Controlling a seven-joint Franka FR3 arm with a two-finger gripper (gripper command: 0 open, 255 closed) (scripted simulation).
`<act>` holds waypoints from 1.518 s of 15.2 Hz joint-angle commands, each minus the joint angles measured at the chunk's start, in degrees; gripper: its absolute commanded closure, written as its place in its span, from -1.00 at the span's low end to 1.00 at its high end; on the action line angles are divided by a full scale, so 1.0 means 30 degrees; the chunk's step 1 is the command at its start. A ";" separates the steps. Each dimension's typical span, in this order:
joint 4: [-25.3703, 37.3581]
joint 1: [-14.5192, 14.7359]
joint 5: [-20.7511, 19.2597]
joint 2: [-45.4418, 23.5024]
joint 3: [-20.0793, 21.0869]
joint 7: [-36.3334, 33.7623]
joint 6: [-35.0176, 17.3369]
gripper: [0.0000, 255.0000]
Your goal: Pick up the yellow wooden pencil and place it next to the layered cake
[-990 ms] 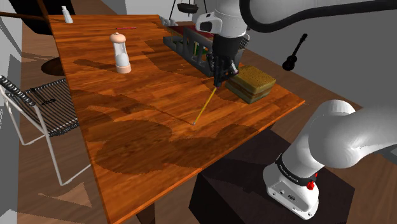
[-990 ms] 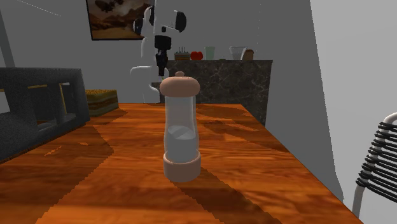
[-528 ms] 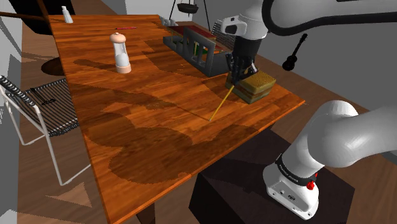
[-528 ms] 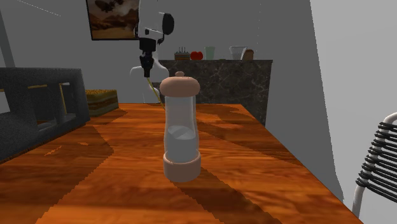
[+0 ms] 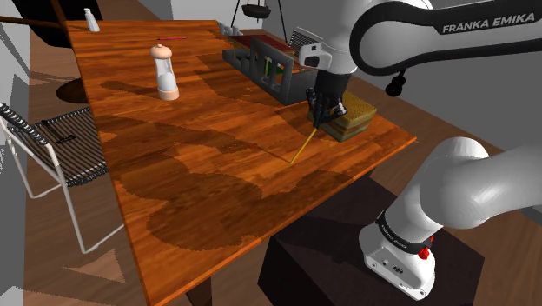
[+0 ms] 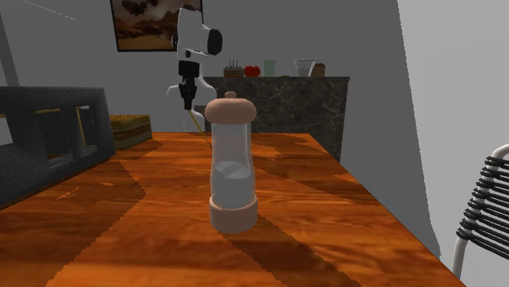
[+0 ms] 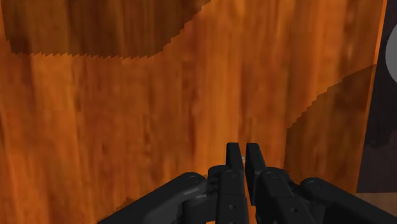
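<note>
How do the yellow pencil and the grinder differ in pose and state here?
The pencil is thin, yellow and slanted; the grinder is stout, pale with pinkish cap and base, upright. The gripper clasps the pencil's upper end; the grinder stands free. The pencil is beside the layered cake; the grinder far from it. Both are over the same wooden table.

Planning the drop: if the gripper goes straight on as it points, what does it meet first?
The bare table, close by the cake. The pencil in the gripper hangs below the fingers, so its tip would likely touch first.
</note>
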State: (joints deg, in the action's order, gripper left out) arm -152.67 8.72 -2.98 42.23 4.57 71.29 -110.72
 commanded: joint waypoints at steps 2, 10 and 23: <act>-0.0649 0.0016 0.0010 -0.0191 0.0045 -0.0091 -0.0824 1.00; -0.2256 -0.0002 -0.0050 -0.1007 0.0135 -0.0326 -0.3237 1.00; -0.3876 -0.0109 -0.0229 -0.2702 0.0288 -0.0697 -0.6539 1.00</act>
State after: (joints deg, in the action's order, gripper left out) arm -164.23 8.39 -3.67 34.15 5.42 69.21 -130.22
